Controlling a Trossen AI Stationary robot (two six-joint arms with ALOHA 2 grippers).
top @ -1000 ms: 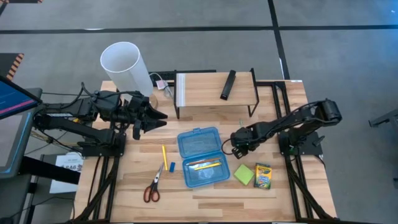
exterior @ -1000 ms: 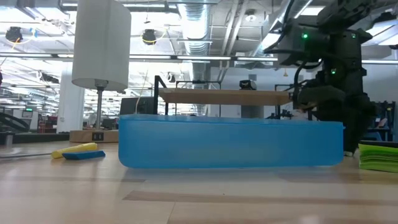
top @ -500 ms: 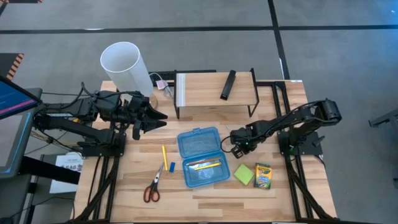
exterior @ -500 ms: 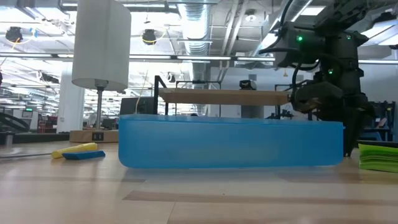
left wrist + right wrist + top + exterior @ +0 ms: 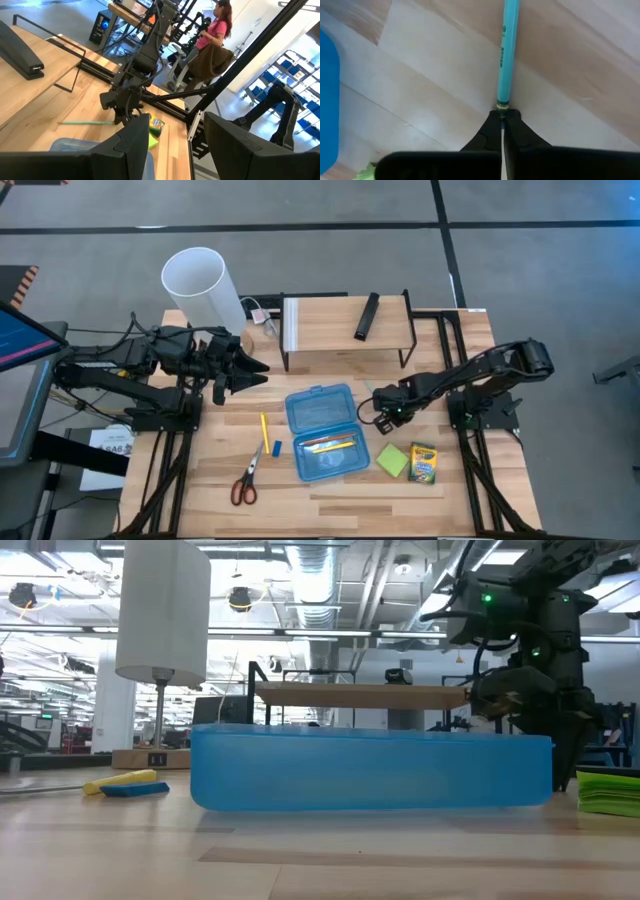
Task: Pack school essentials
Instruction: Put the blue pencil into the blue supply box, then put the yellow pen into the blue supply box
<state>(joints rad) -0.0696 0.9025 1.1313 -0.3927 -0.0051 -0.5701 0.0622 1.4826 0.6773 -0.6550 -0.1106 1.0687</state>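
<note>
My right gripper (image 5: 386, 413) stands just right of the open blue case (image 5: 325, 432) and is shut on a pale green pen (image 5: 506, 50), which also shows in the left wrist view (image 5: 85, 121). Orange and yellow pencils (image 5: 328, 445) lie in the case. On the table left of the case lie a yellow pencil (image 5: 264, 430), a blue eraser (image 5: 276, 448) and red-handled scissors (image 5: 245, 480). A green sticky-note pad (image 5: 391, 460) and a crayon box (image 5: 424, 464) lie to its right. My left gripper (image 5: 255, 370) hangs open at the far left, touching nothing. My right gripper pinches the pen's near end (image 5: 502, 104) between its two fingertips. The fingers slant down from the table's right side and lie in line with the pen, which runs on away from them. The pen lies level, on or just over the tabletop; which, I cannot tell.
A tall white cylinder (image 5: 205, 285) stands at the far left. A wooden shelf on black wire legs (image 5: 345, 325) at the far edge carries a slim black bar (image 5: 367, 315). A person (image 5: 212, 40) is in the room beyond the table's right side.
My right gripper has shut on the end of the pen, keeping almost in place beside the case.
</note>
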